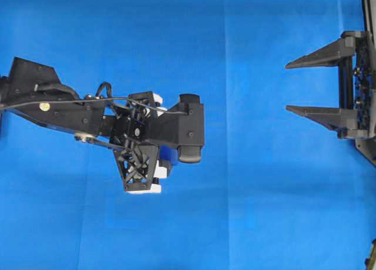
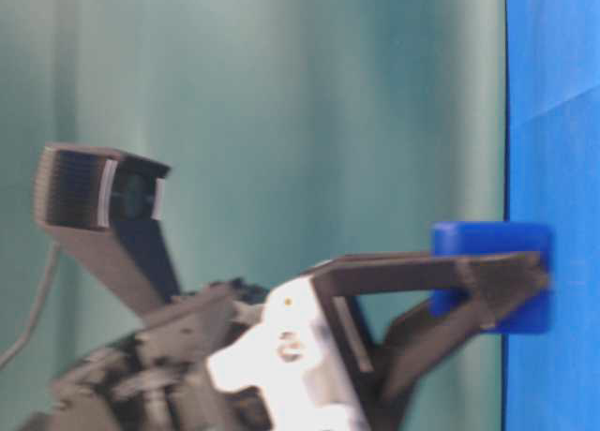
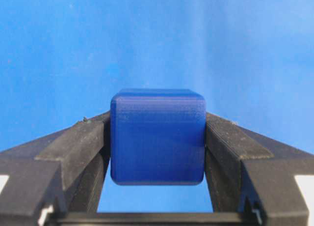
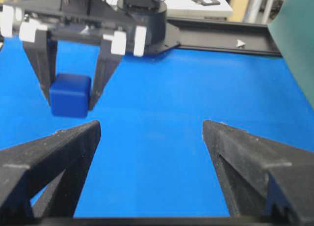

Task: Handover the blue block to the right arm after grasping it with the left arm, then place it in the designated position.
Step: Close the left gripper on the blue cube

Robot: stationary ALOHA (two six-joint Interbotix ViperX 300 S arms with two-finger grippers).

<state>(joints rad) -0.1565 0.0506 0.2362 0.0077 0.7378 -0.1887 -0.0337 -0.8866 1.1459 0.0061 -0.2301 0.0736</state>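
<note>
The blue block (image 3: 157,137) is a small dark-blue cube, and my left gripper (image 3: 157,120) is shut on it, one black finger (image 3: 81,140) pressed against each side. From the right wrist view the block (image 4: 70,95) hangs between the downward-pointing fingers of the left gripper (image 4: 68,105), well above the cloth. The table-level view shows the block (image 2: 490,253) clamped at the fingertips. In the overhead view the left arm (image 1: 147,126) covers the block. My right gripper (image 1: 288,85) stands open and empty at the right edge, well apart from the block, its tips (image 4: 152,125) pointing toward the left arm.
Bright blue cloth (image 1: 247,193) covers the whole work surface. A black rail (image 4: 221,37) runs along the far edge behind the left arm, with a white tabletop (image 4: 196,5) beyond it. A teal curtain (image 4: 299,39) hangs at the side.
</note>
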